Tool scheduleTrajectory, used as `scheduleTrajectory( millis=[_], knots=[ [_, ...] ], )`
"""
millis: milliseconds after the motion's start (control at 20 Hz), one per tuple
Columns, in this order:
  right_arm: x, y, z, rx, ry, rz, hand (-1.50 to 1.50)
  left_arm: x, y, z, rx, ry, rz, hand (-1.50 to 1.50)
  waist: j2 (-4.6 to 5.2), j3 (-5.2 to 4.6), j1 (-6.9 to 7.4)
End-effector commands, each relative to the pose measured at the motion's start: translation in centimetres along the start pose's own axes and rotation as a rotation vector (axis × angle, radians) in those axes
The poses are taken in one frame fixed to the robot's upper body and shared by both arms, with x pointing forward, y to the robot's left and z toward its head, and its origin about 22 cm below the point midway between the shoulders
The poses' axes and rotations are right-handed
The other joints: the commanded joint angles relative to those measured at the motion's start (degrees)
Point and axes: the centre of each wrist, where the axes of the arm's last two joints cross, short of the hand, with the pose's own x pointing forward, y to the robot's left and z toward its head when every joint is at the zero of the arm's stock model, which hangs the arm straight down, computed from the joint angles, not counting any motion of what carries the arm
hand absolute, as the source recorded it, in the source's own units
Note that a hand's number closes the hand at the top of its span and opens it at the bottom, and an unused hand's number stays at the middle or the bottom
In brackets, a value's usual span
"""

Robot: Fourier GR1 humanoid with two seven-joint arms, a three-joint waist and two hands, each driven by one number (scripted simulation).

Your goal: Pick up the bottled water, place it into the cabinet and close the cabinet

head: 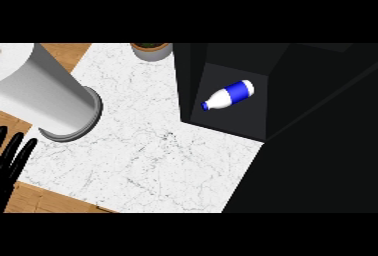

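Observation:
The bottled water (229,95), white with a blue label and a blue cap, lies on its side on the dark floor of the open black cabinet (193,65). Its cap points toward the lower left. No hand touches it. My left hand (15,155) shows at the view's left edge with straight black fingers, open and holding nothing, far left of the bottle. Above that hand a grey cylinder stands on the counter at the upper left. My right hand does not show.
A white marble counter (148,155) fills the middle. A grey pot with soil (151,50) stands at the top, beside the cabinet's left wall. A wide black surface (317,150) covers the right side. Wood (44,200) shows at the lower left.

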Motion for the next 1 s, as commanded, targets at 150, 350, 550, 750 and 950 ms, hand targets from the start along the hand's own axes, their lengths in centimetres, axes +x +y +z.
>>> scheduleTrajectory(
  millis=[150, 350, 550, 750, 950],
  knots=[
    [0.4, 0.6, -1.5, 0.01, -0.023, -0.032, 1.5, 0.5, 0.5, -0.3, 0.002, -0.017, -0.001, -1.5, 0.67, 0.15, -0.88],
    [-0.1, 0.8, -1.6, 0.0, -0.036, -0.083, 1.5, 0.6, 0.8, -0.3, 0.0, -0.008, -0.006, -1.5, 1.69, 0.13, 0.06],
    [-0.7, 1.4, -1.8, 0.048, -0.077, -0.175, 1.5, 0.8, 0.7, -0.7, -0.028, -0.025, 0.004, -1.5, 2.74, 0.33, 2.15],
    [-1.0, 1.1, -1.8, 0.008, -0.088, -0.2, 1.5, 1.1, 0.8, -1.0, -0.039, -0.033, -0.007, -1.5, 3.4, 0.41, 2.61],
    [-1.6, 0.4, -1.7, -0.072, -0.057, -0.188, 1.5, 1.2, 0.7, -1.3, -0.056, -0.046, -0.003, -1.5, 3.47, 0.53, 2.45]
  ],
)
